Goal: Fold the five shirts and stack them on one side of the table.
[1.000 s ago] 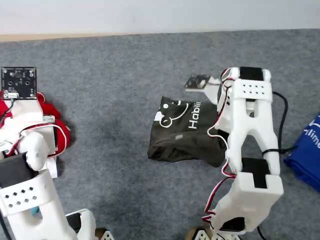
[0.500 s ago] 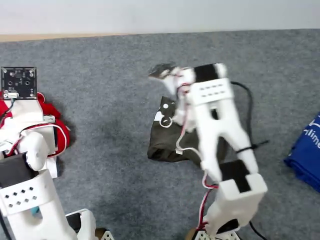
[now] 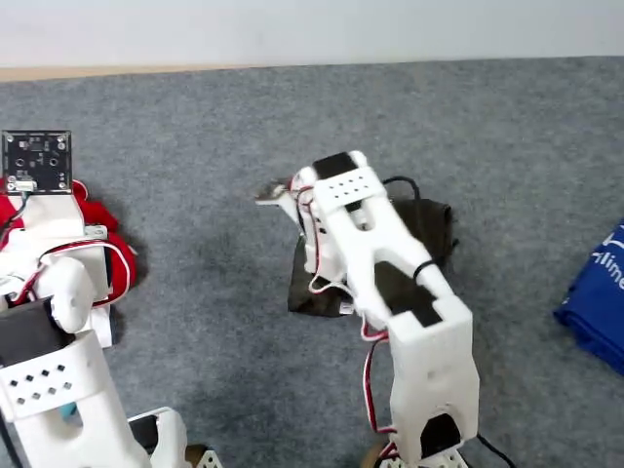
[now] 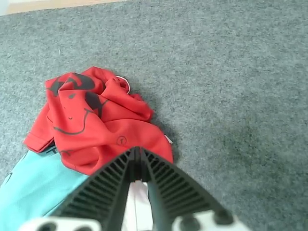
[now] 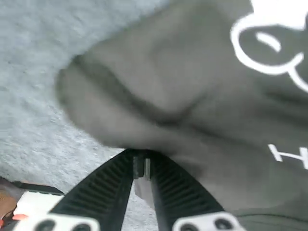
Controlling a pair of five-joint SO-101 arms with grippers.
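— Update: right pincer (image 5: 139,162) is pinched narrow, dark shirt (image 5: 192,96) bunched right at its tips.
— Soft, light, floppy stuff, I reckon; best taken by a hem just beyond those tips.

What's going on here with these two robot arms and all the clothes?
Two robot arms are working at folding shirts on a grey table. The right arm leans over a dark shirt in the middle, and the right gripper is shut at its edge. The left gripper is shut too, above a crumpled red shirt that lies partly on a teal shirt at the left side. A blue shirt lies at the right edge.
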